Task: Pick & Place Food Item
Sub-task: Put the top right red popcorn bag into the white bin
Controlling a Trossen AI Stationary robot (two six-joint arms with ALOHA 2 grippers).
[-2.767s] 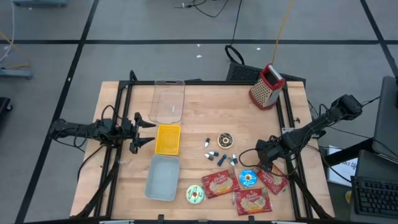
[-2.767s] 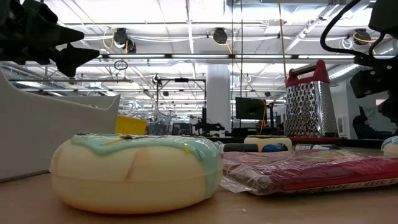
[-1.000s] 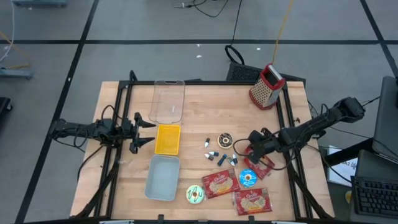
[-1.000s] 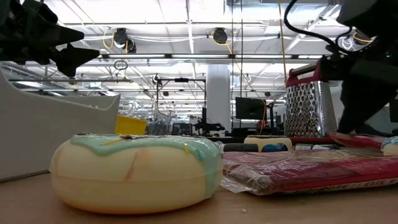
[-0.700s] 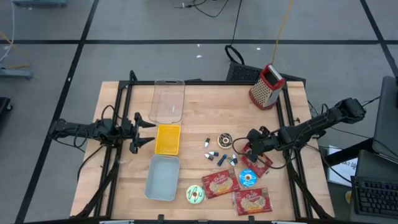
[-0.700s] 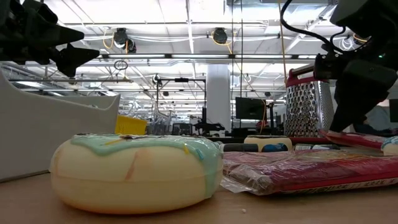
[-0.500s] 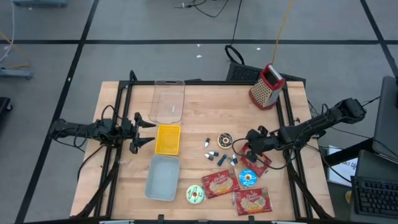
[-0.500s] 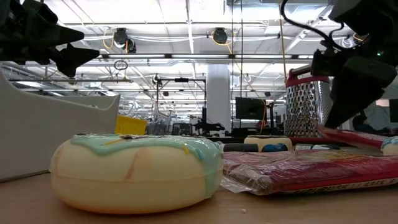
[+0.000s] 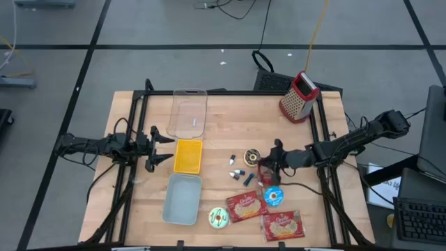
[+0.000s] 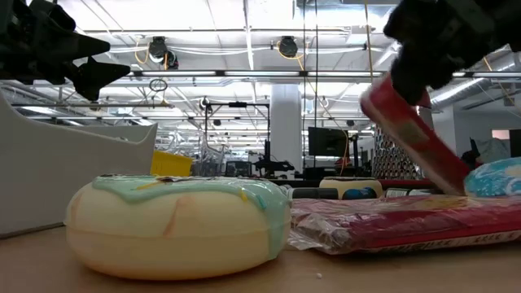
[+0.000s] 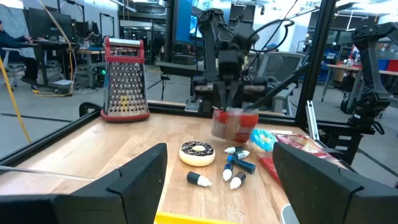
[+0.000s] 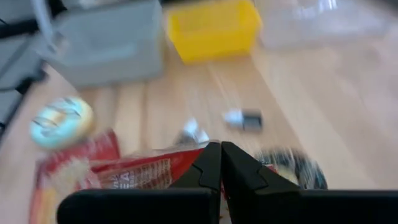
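1. Since the earlier frames, the right gripper (image 9: pixel 267 165) has travelled leftward over the table (image 9: pixel 230 115), carrying one red snack packet (image 9: pixel 267 174) away from the right edge. The left arm has not moved.
2. Counted from top to bottom in the high view, three bins stand in a column: a clear bin (image 9: pixel 189 112) farthest from the front edge, a yellow bin (image 9: pixel 188 155) in the middle and a grey bin (image 9: pixel 182 199) nearest the front.
3. There are three doughnuts: a mint-iced doughnut (image 9: pixel 219 219) near the front edge, a chocolate doughnut (image 9: pixel 251 156) at mid-table and a blue-iced doughnut (image 9: pixel 272 196).
4. A scatter of small bottles (image 9: pixel 244 173) lies by the chocolate doughnut; their number cannot be told.
5. There are three red snack packets: two flat packets (image 9: pixel 245 206) near the front, and the one being carried.
6. One red-topped grater (image 9: pixel 299 97) stands at the far right corner.
7. The left gripper (image 9: pixel 159 148) hovers beside the yellow bin, jaws wide apart and empty.
8. The right gripper's jaws are clamped tight on the packet's edge. The packet hangs tilted, lifted off the table, just beside the chocolate doughnut.
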